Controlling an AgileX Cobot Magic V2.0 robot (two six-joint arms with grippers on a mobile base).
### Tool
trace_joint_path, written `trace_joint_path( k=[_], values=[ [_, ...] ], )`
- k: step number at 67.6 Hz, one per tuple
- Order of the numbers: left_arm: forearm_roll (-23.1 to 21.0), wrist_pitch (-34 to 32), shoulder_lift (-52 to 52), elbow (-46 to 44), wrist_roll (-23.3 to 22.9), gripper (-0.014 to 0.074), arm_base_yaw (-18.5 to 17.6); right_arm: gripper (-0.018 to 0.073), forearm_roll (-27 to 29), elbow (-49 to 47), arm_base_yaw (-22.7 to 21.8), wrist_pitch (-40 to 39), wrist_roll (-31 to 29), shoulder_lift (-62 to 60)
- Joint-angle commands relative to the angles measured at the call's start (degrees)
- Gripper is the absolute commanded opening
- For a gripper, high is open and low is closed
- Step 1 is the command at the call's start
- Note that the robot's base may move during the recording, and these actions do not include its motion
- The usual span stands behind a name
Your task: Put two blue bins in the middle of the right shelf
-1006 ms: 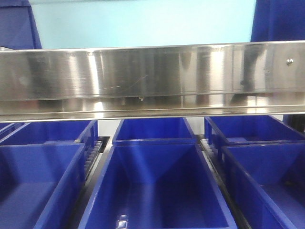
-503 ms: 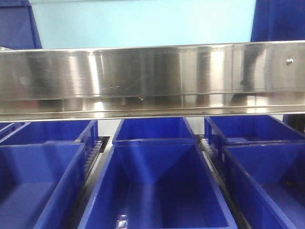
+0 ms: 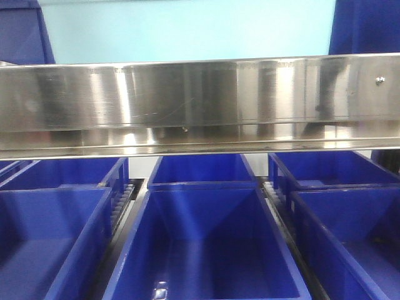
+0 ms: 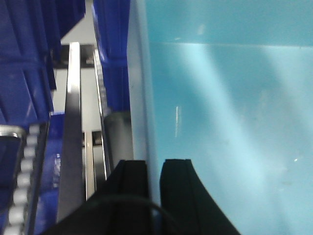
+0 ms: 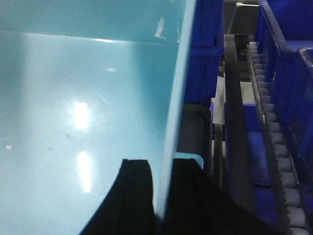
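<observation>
Two left fingers (image 4: 131, 183) pinch sky-blue bin (image 4: 220, 98) wall (smooth, glossy).

Steel shelf beam (image 3: 200, 103) spans view; dark blue bins (image 3: 203, 244) in rows below, roller tracks (image 3: 122, 200) between.

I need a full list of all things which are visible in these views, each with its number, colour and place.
pale-blue bin: one seen for sure, pale sky blue, above the steel rail in the front view; it fills both wrist views.
steel rail: one, silver, across the middle of the front view.
dark blue bins: at least six, royal blue, in lanes below the rail; two more at the upper corners.
roller tracks: two, whitish rollers, between the lanes.
left gripper: one, black, fingers astride one side wall of the pale-blue bin, closed on it.
right gripper: one, black, fingers astride the opposite wall, closed on it.
</observation>
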Motion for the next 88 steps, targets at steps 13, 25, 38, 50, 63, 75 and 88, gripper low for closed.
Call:
trace_joint_path(
  k=[13,25,38,50,63,75,88],
  values=[
    [-4.8,5.4,4.6,-0.8,0.0,-0.0111,-0.4,-0.0153,-2.6,-0.6,0.3,-3.3,-0.9,3.6],
    [-4.8,9.5,6.5,-0.8,0.0,-0.0111,-0.4,-0.0153,-3.5,-0.6,0.3,-1.9,-0.9,6.0],
    [-4.8,10.8,6.6,-0.8,0.0,-0.0111,-0.4,-0.0153,-3.5,-0.6,0.3,-1.1,-0.9,7.3],
    [-4.8,10.8,7.0,-0.8,0.0,-0.0111,-0.4,-0.0153,-4.2,-0.6,0.3,0.2,-0.9,7.5],
    [-4.8,12.9,8.7,-0.8,0.0,-0.0111,-0.4,-0.0153,-4.6,-0.6,0.3,1.3,-0.9,7.5],
    [-4.8,13.4,8.9,-0.8,0.0,-0.0085,-0.4,-0.0127,-4.7,-0.6,0.3,2.7,-0.9,7.5],
    [-4.8,14.1,8.8,-0.8,0.0,0.0277,-0.4,0.0284,-4.7,-0.6,0.3,5.7,-0.9,7.4]
  ],
)
